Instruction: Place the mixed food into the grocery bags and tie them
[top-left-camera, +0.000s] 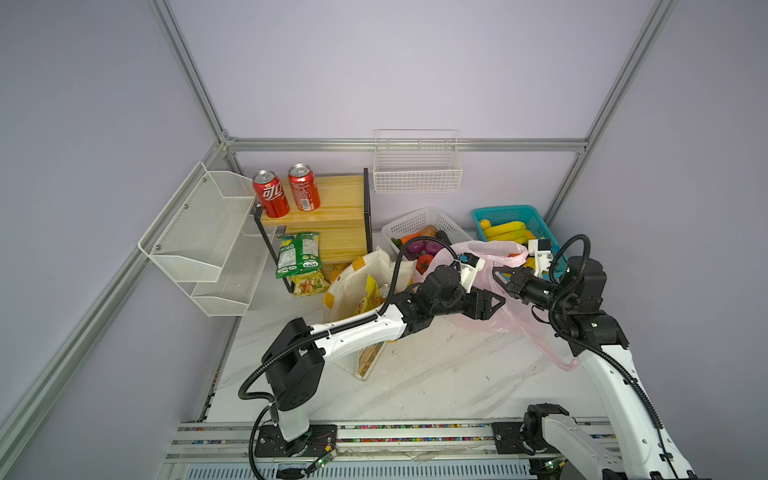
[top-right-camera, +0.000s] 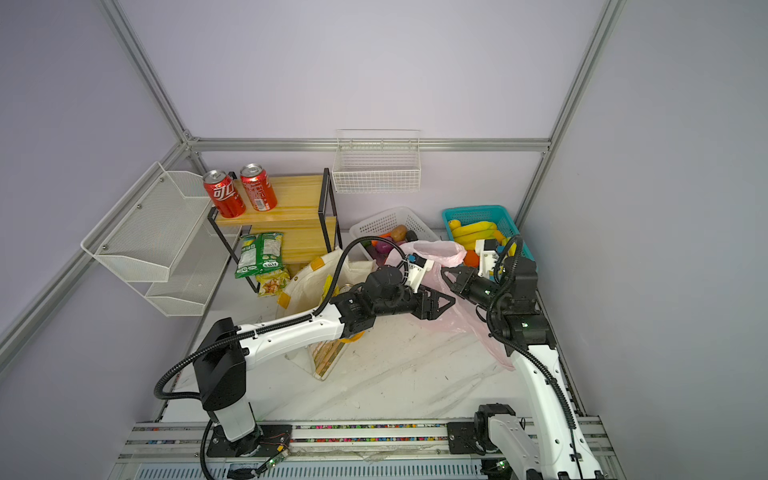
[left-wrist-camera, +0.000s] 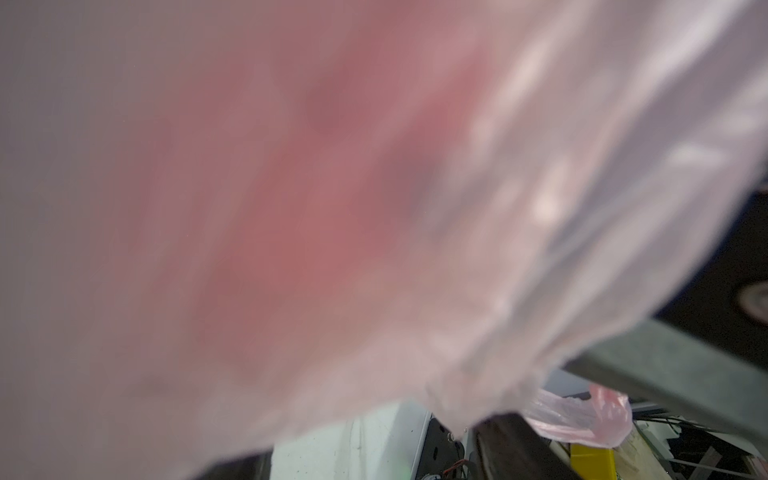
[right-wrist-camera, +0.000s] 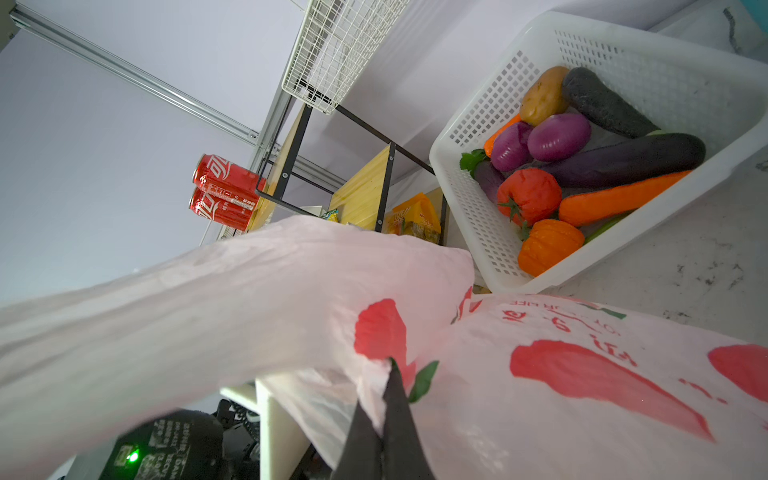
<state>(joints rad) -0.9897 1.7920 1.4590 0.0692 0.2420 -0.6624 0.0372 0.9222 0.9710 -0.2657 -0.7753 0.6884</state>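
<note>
Pinching the thin translucent pink plastic bag (right-wrist-camera: 249, 299), the right gripper (right-wrist-camera: 390, 368) was closed; the left gripper (top-left-camera: 496, 302) could not be judged.

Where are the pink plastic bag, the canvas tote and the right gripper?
pink plastic bag (right-wrist-camera: 478, 415): right wrist view, its printed side.
canvas tote (top-left-camera: 345, 286): in a top view, its cream side panel.
right gripper (right-wrist-camera: 388, 374): right wrist view, fingertips pinching the bag.

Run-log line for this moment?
right claw: shut on pink bag | left claw: at pink bag, jaws unclear | tote: holds yellow crisp packet
</note>
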